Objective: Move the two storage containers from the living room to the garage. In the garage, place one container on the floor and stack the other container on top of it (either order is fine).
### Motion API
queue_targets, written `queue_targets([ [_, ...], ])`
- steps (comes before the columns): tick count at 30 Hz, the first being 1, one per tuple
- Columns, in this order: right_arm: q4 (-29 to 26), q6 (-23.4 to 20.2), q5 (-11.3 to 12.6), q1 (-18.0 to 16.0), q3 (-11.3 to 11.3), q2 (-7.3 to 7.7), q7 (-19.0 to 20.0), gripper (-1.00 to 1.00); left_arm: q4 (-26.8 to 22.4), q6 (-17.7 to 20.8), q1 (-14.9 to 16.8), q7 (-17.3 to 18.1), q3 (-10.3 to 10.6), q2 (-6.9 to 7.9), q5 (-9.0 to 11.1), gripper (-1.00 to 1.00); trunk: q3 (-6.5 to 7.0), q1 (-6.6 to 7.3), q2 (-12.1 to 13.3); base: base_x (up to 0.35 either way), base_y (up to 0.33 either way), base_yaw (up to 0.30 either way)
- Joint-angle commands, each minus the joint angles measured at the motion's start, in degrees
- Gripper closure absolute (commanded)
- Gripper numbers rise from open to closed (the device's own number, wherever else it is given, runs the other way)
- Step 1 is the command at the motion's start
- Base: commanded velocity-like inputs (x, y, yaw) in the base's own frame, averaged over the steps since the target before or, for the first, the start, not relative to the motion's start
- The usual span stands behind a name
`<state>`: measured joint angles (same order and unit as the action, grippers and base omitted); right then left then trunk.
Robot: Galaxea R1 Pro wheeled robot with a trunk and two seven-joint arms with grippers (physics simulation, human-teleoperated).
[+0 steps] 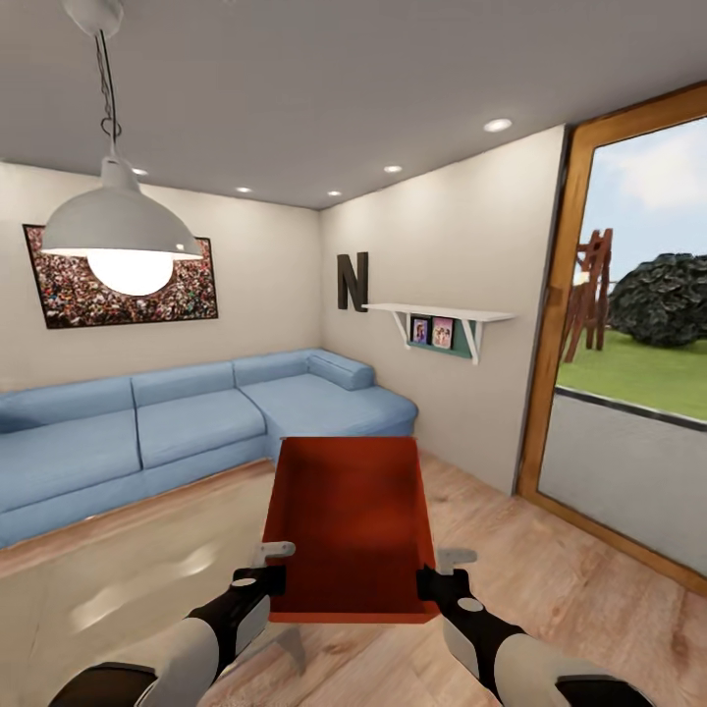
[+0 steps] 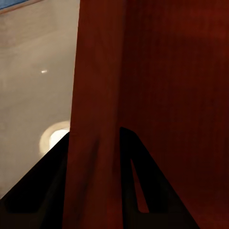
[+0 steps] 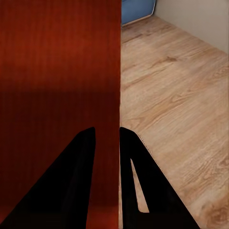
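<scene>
Storage container [image 1: 352,530] held lower centre, long axis running away from robot; left gripper [image 1: 273,579] and right gripper [image 1: 430,583] each pinch 1 side wall, equally near.

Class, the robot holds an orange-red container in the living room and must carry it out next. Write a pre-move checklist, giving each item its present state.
1. Left gripper shut on the storage container's left wall: ok; the left wrist view shows its fingers straddling the wall.
2. Right gripper shut on the right wall: ok.
3. Container lifted off the wood floor: ok.
4. Container level: not ok, far end tips up.
5. Container holds nothing: ok.
6. Path to the garage: cannot tell; blue sofa ahead.
</scene>
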<state>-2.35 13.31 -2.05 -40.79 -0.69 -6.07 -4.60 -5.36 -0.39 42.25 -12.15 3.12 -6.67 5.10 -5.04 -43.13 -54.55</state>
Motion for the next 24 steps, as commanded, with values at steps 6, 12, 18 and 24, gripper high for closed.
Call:
queue_targets([
  [6, -0.1, 2.8, -0.9, -0.1, -0.4, 0.09, -0.2, 1.00, 0.2, 0.0, 0.0, -0.3, -0.1, 0.60, 1.3, 1.00, -0.09, -0.01, -0.1, 0.000, 0.000, 0.300],
  [12, -0.1, 2.8, -1.0, -0.1, -0.4, 0.09, -0.2, 1.00, 0.2, 0.0, 0.0, -0.3, -0.1, 0.60, 1.3, 1.00, -0.09, -0.01, -0.1, 0.000, 0.000, 0.300],
  [18, -0.1, 2.8, -0.9, -0.1, -0.4, 0.09, -0.2, 1.00, 0.2, 0.0, 0.0, -0.3, -0.1, 0.60, 1.3, 1.00, -0.09, -0.01, -0.1, 0.000, 0.000, 0.300],
  [24, -0.1, 2.8, -1.0, -0.1, -0.4, 0.09, -0.2, 1.00, 0.2, 0.0, 0.0, -0.3, -0.1, 0.60, 1.3, 1.00, -0.09, -0.01, -0.1, 0.000, 0.000, 0.300],
])
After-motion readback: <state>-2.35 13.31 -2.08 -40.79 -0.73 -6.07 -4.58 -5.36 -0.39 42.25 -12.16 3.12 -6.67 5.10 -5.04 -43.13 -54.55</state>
